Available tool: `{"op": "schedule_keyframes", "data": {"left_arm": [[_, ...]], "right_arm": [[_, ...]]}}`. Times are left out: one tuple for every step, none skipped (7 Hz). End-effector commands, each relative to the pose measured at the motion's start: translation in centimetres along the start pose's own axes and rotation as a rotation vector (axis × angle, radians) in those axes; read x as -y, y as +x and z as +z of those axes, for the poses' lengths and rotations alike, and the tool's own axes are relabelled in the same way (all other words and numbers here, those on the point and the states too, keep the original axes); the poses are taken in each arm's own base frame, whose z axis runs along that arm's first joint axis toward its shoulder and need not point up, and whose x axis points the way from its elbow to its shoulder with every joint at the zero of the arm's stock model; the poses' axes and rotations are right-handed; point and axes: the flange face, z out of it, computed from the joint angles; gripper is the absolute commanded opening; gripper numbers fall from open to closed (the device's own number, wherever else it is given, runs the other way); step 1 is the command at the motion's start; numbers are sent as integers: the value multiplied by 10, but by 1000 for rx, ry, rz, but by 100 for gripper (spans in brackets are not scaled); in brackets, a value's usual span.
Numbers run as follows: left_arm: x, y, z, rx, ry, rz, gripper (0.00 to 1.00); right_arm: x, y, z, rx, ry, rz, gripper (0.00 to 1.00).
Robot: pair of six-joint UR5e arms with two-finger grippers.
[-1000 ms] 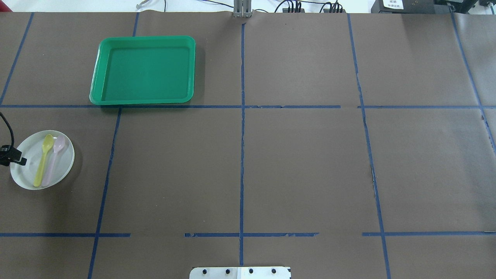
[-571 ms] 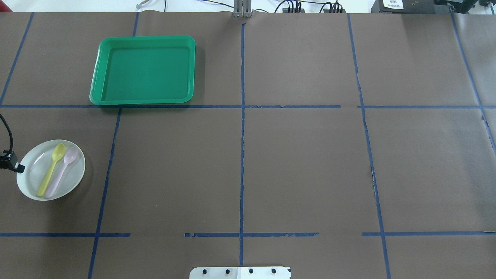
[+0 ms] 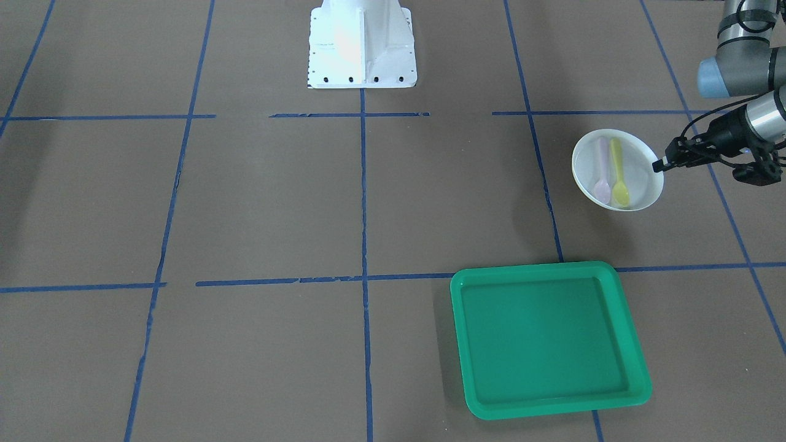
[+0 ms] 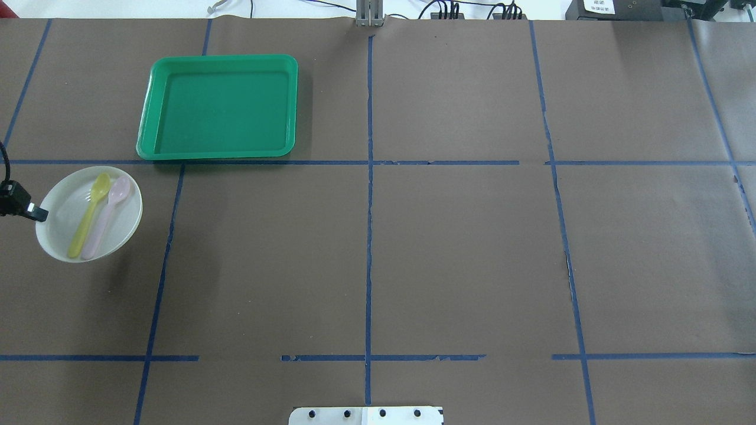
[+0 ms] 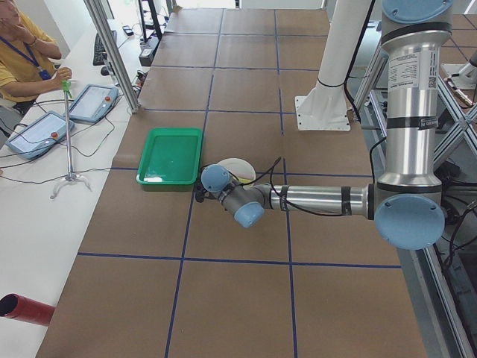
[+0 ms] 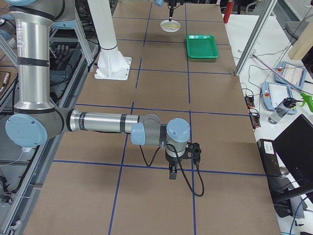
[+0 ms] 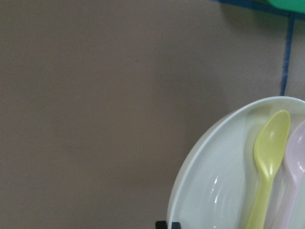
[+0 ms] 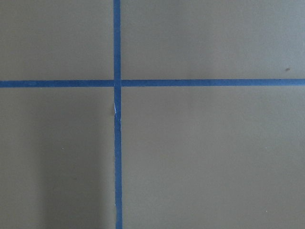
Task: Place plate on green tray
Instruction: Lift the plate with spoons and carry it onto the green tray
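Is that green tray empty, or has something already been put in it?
Empty. The green tray shows only bare green floor in both the overhead and front views. The plate, carrying two spoons, is apart from it, beside the tray's near corner.

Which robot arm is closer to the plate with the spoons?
The left. Its pincer grips the rim of the plate. The right arm's pincer hangs over bare table, far off at the other end.
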Motion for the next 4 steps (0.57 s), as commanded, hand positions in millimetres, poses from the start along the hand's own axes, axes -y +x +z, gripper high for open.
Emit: {"op": "schedule_keyframes", "data": {"left_arm": [[99, 78, 7, -32, 40, -6, 0], [143, 95, 23, -18, 38, -27, 0], [188, 109, 32, 57, 126, -31, 0], [222, 120, 53, 88, 116, -64, 0]], "right_arm": [[0, 0, 0, 0, 0, 0, 100], [0, 0, 0, 2, 0, 0, 100], [0, -1, -1, 2, 1, -1, 100], [0, 0, 0, 2, 0, 0, 100]]}}
